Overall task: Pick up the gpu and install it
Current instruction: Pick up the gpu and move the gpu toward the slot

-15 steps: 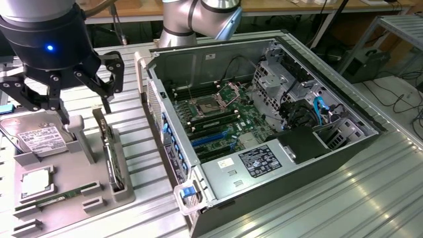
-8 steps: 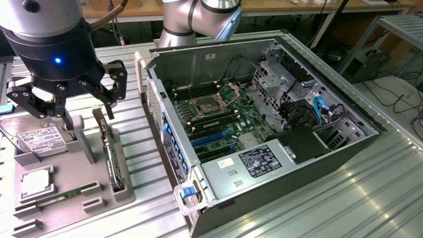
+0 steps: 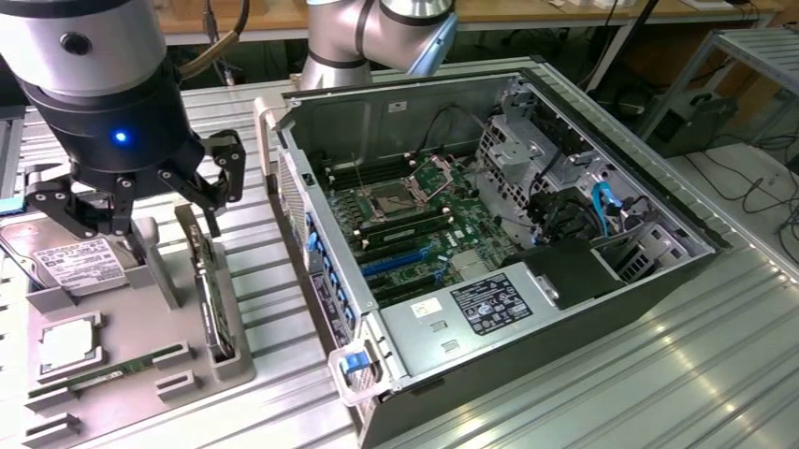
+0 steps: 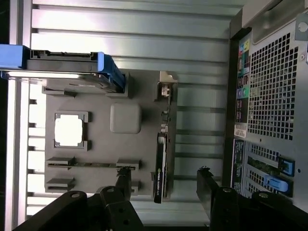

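The gripper (image 3: 148,217) hangs empty, jaws spread wide (room to straddle a card). In the exterior view the gpu (image 3: 209,288) stands on edge in the grey holder (image 3: 125,379) at the gripper's five o'clock, presumably racked upright for pinching.

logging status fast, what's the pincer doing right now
Pincer: open, holding nothing, poised over the gpu, not touching it.

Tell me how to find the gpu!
Find the computer case, then the grey tray beside it on the exterior view's left. On the tray's edge nearest the case, the gpu stands on edge: a thin dark card, unlike the white-labelled hard drive and green memory stick.
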`<state>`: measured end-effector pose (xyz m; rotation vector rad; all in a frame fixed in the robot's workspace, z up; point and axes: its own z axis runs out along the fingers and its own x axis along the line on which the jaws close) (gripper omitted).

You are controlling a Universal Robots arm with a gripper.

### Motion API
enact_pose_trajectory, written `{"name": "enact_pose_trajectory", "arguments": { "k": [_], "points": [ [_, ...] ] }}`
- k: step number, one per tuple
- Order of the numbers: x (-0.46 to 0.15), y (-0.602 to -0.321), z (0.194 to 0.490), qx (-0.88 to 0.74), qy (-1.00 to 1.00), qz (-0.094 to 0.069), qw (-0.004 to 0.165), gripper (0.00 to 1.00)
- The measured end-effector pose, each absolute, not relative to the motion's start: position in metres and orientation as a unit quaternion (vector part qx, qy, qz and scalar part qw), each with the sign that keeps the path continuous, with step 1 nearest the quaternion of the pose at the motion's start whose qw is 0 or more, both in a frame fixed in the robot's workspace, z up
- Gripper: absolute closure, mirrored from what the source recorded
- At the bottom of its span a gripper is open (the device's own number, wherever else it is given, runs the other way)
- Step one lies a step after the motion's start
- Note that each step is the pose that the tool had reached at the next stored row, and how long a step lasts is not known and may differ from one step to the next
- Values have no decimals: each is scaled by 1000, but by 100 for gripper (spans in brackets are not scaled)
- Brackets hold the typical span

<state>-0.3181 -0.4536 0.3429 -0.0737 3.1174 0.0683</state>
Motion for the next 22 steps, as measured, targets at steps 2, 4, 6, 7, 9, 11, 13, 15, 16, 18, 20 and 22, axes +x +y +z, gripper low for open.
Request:
{"name": "enact_pose_trajectory", "arguments": {
  "k": [2,4,6,7,9,11,13,15,16,18,20,22],
  "points": [
    [-318,-454,339,-24,999,22,11,34],
    [-318,-454,336,-24,999,22,11,34],
    [-318,-454,331,-24,999,22,11,34],
    [-318,-454,330,-24,999,22,11,34],
    [-318,-454,326,-24,999,22,11,34],
    [-317,-454,322,-24,999,22,11,34],
    [-317,-454,319,-24,999,22,11,34],
    [-317,-454,315,-24,999,22,11,34],
    [-317,-454,313,-24,999,22,11,34],
    [-317,-454,309,-24,999,22,11,34],
    [-317,-455,305,-24,999,22,11,34],
    [-317,-455,301,-24,999,22,11,34]
  ]
}}
